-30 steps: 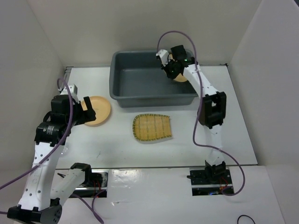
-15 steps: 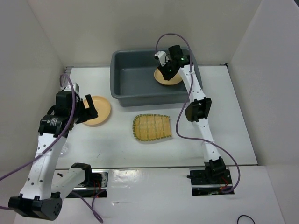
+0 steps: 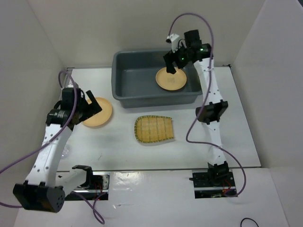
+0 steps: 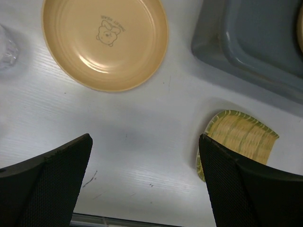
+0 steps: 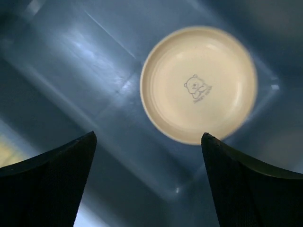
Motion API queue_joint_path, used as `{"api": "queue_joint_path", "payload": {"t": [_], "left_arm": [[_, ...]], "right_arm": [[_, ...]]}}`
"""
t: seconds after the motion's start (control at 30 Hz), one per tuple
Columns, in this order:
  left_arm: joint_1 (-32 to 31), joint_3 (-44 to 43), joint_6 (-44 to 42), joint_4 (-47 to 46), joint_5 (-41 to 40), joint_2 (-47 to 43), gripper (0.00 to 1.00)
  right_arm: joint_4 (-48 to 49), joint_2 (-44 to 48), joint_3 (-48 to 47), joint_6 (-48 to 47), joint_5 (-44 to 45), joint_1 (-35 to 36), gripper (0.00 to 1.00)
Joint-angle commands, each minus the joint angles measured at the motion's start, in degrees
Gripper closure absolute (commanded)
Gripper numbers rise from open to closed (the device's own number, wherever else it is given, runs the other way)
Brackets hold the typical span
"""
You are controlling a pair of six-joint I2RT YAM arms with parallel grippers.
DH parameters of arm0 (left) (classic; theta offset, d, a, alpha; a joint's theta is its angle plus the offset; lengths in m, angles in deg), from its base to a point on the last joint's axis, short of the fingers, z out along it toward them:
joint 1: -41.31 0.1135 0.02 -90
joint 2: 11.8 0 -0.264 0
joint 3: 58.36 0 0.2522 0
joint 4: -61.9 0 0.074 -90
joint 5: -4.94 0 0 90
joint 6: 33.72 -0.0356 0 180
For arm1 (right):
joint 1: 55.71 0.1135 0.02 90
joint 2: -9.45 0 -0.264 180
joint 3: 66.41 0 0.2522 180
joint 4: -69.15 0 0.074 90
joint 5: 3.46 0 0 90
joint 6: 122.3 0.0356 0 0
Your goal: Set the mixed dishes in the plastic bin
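Observation:
One tan plate (image 3: 171,79) lies flat on the floor of the dark grey plastic bin (image 3: 156,100), toward its right end. My right gripper (image 3: 171,64) hangs open above it, holding nothing; in the right wrist view the plate (image 5: 199,85) sits free below the spread gripper (image 5: 147,179). A second tan plate (image 3: 98,112) rests on the table left of the bin. My left gripper (image 3: 90,106) hovers open at that plate's left edge. The bamboo tray (image 3: 154,129) lies in front of the bin. A clear glass cup (image 4: 7,47) shows at the left wrist view's edge.
White walls close in the table on the left, back and right. In the left wrist view the bin's corner (image 4: 255,42) and the bamboo tray (image 4: 241,142) lie to the right of the plate (image 4: 105,45), with bare table under the gripper (image 4: 144,184).
My right gripper has opened and let go of the plate, which now lies flat in the bin, and the arm has risen. The left arm has shifted a little near the table plate.

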Motion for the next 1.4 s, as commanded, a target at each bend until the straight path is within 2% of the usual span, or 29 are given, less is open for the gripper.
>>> {"api": "queue_joint_path", "payload": {"t": [0.0,0.17,0.33,0.6,0.73,0.9,1.0,1.03,1.07,1.17,1.23,1.27,1.37], "left_arm": [[2.44,2.98,9.9,-2.54,1.33,7.22,0.01],[6.4,6.5,17.65,-6.75,4.41,16.72,0.01],[8.25,3.89,26.18,-6.76,4.41,24.97,0.01],[9.48,4.57,41.63,-5.35,3.62,32.45,0.01],[9.48,7.83,45.79,-8.5,4.15,32.99,0.01],[9.48,7.92,45.79,-9.65,5.45,37.64,0.02],[10.01,8.52,45.26,-11.05,6.17,38.7,0.12],[10.01,8.53,45.26,-11.06,6.86,38.7,0.21],[10.01,9.31,45.26,-11.58,6.87,38.7,0.25],[10.01,9.85,45.88,-12.12,8.01,39.75,0.29],[10.01,9.85,45.35,-12.12,8.72,40.28,0.38],[10.01,9.85,45.35,-12.64,9.24,40.28,0.51],[10.01,9.15,45.35,-12.12,9.77,39.76,0.8]], "right_arm": [[0.21,21.94,3.43,3.32,-2.67,0.37,0.03],[0.21,33.4,19.26,1.48,-1.89,0.37,0.02],[0.21,39.64,22.52,0.07,2.25,0.37,0.02],[0.21,46.07,31.4,-1.08,3.31,0.37,0.02],[0.21,47.3,31.93,-1.08,4.62,0.37,0.02],[0.21,48.53,33.95,-1.08,5.15,0.37,0.02],[0.21,48.53,33.95,-0.55,5.15,0.37,0.02],[0.21,48.53,34.48,-0.55,5.15,0.37,0.02],[0.21,48.53,34.48,-0.55,5.67,0.37,0.02],[0.21,48.53,34.48,-0.55,5.68,0.37,0.02],[0.21,48.53,34.48,-0.55,5.68,0.37,0.02],[0.21,48.53,34.48,-0.55,5.68,0.37,0.02],[0.21,48.53,35.01,-0.55,5.68,0.37,0.02]]}}
